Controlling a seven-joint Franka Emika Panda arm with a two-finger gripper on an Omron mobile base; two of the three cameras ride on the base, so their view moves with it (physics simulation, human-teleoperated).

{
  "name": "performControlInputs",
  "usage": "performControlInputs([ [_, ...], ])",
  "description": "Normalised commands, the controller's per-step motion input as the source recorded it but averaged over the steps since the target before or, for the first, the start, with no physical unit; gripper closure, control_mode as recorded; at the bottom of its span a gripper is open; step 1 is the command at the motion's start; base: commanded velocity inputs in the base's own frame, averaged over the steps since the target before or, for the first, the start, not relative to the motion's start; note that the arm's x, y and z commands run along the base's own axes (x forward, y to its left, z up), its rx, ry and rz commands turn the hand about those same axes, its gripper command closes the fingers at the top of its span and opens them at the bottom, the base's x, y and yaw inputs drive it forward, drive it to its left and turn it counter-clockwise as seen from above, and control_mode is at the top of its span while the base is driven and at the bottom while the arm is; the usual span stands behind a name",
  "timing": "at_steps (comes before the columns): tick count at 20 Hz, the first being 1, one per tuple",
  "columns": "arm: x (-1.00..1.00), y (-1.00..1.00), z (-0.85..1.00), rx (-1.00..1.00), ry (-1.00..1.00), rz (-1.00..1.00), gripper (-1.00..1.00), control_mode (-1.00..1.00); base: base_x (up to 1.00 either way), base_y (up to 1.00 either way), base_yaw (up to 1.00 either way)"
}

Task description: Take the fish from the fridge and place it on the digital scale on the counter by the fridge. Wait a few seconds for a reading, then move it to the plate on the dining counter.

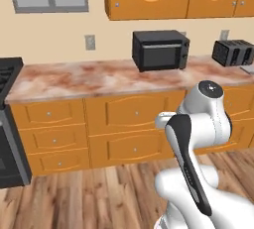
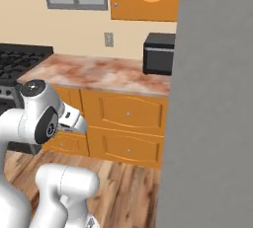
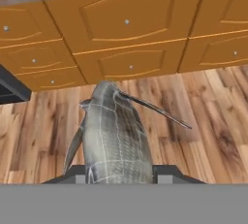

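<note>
The fish (image 3: 114,136) is grey and scaly, with a thin fin spine sticking out to one side. It hangs over the wooden floor in the hand view, thick part of its body between my fingertips. My gripper (image 3: 121,173) is shut on it. The counter (image 1: 99,77) runs ahead of me with orange drawers below. A thin light-grey slab at its right end, cut by the frame edge, looks like the digital scale (image 1: 247,69). A grey fridge (image 2: 212,113) panel stands close on the right. The plate and the dining counter are out of view.
A black microwave (image 1: 159,49) and a black toaster (image 1: 233,52) stand on the counter. A dark stove (image 1: 9,119) closes off the counter's left end. Wooden floor (image 1: 99,193) lies between me and the drawers.
</note>
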Motion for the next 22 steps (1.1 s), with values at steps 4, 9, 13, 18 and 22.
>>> performControlInputs([
  [4,0.00,0.00,0.00,0.00,0.00,0.00,1.00,1.00,0.98,0.32,-0.14],
  [9,0.00,0.00,0.00,0.00,0.00,0.00,1.00,1.00,0.82,0.31,-0.39],
  [13,0.00,0.00,0.00,0.00,0.00,0.00,1.00,1.00,0.49,0.07,-0.62],
  [18,0.00,0.00,0.00,0.00,0.00,0.00,1.00,1.00,0.17,0.00,-0.76],
  [22,0.00,0.00,0.00,0.00,0.00,0.00,1.00,1.00,0.14,0.00,-0.79],
])
